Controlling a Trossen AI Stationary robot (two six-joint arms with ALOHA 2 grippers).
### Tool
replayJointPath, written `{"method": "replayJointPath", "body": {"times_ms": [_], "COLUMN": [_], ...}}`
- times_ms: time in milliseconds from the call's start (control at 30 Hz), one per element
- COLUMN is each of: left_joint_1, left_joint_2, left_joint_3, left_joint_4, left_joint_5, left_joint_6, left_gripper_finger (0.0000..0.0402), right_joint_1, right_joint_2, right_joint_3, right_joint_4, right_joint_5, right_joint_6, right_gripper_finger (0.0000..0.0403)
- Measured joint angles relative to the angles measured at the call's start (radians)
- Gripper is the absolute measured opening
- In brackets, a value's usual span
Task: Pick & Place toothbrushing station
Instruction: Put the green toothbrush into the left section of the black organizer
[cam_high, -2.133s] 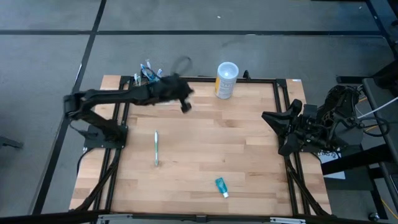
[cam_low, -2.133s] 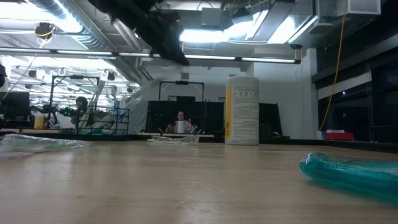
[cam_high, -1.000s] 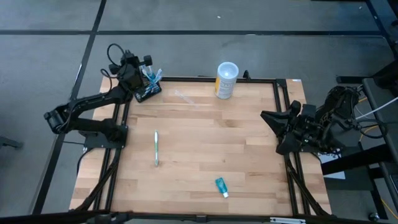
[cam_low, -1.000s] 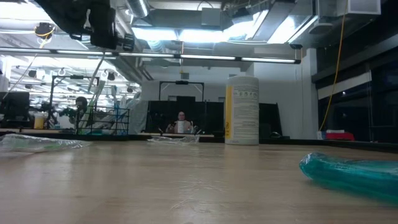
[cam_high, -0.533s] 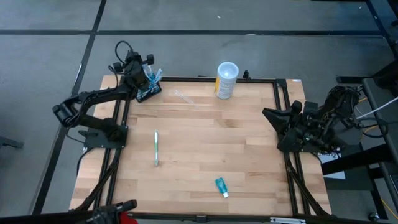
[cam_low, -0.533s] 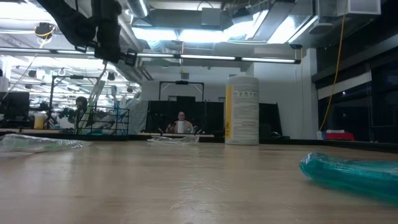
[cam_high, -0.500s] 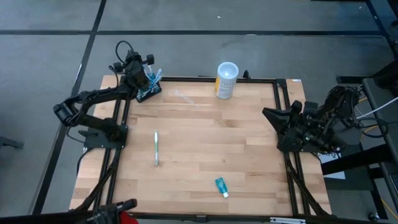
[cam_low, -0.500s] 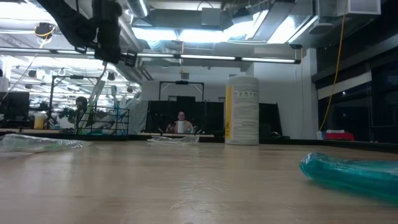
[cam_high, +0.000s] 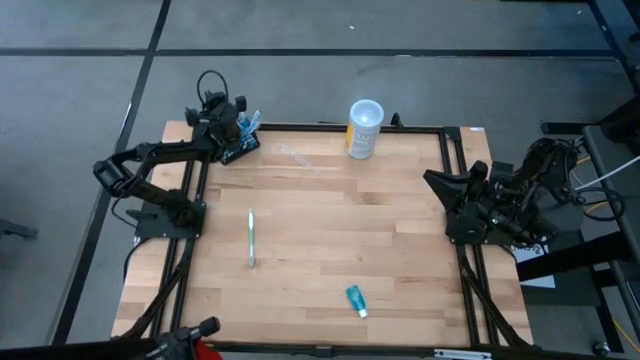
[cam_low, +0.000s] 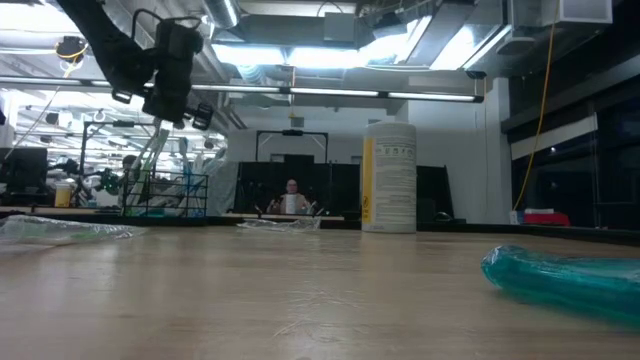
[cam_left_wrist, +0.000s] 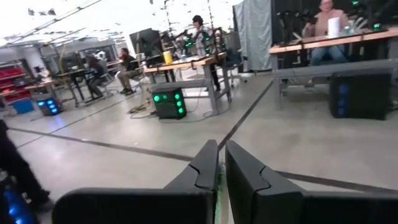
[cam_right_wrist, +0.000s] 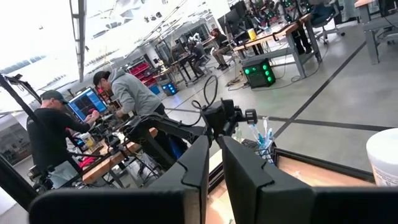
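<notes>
I have the left gripper (cam_high: 222, 122) up at the far-left corner of the light wooden table (cam_high: 400, 240), raised above the surface and hanging over the corner edge. Its two dark fingers (cam_left_wrist: 208, 165) are pressed together with only a hairline gap, and I see a thin pale-green toothbrush between them, so it is holding that. In the low view that gripper (cam_low: 160, 112) hangs high at the left, clear of the tabletop.

The toothbrushing station, a small black holder block with blue and white toothbrushes standing upright in it (cam_high: 240, 140), sits on that same far-left corner, just beside the left gripper; from above I cannot tell whether the two touch. The right wrist view shows it too (cam_right_wrist: 264, 149), with the left arm reaching in next to it.

The right gripper (cam_high: 432, 182) waits at the right edge of the table, about halfway between near and far, well apart from everything on the wood. Its dark fingers (cam_right_wrist: 239, 165) stand slightly parted, holding nothing.

On the table I also see a white-and-yellow cylindrical cup (cam_high: 364, 128) at the far edge near the middle, a thin clear plastic piece (cam_high: 296, 157) between cup and station, a pale toothbrush (cam_high: 251, 238) lying left of centre, and a small teal tube (cam_high: 356, 299) near the near edge.

People work at desks in the room behind.
</notes>
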Motion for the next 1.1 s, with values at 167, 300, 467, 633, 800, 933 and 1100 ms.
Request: {"method": "replayJointPath", "body": {"times_ms": [167, 300, 467, 633, 800, 933, 1100], "left_joint_1": [-0.048, -0.124, -0.271, -0.479, -0.74, -0.956, -1.15], "left_joint_2": [-0.005, -0.005, -0.01, -0.058, -0.125, -0.181, -0.218], "left_joint_3": [-0.059, -0.079, -0.08, -0.08, -0.08, -0.073, 0.005], "left_joint_4": [0.0, 0.002, 0.017, 0.022, -0.064, -0.186, -0.373], "left_joint_5": [-0.043, -0.028, -0.101, -0.054, -0.021, -0.108, -0.157], "left_joint_6": [-0.049, -0.078, -0.072, -0.071, 0.04, -0.034, -0.183], "left_gripper_finger": [0.0034, 0.0062, 0.0085, 0.0098, 0.0096, 0.009, 0.0086], "right_joint_1": [0.0, 0.0, 0.0, 0.0, 0.0, 0.0, 0.0], "right_joint_2": [0.0, 0.0, 0.0, 0.0, 0.0, 0.01, 0.024], "right_joint_3": [0.0, 0.0, 0.0, 0.0, 0.0, 0.0, 0.0], "right_joint_4": [0.0, 0.0, 0.007, 0.007, 0.006, 0.007, 0.007], "right_joint_5": [0.002, -0.005, -0.029, -0.036, -0.04, -0.055, -0.058], "right_joint_6": [0.0, 0.0, 0.0, -0.004, -0.027, -0.036, -0.038], "right_gripper_finger": [0.0049, 0.0049, 0.0049, 0.0049, 0.0049, 0.0049, 0.0049]}}
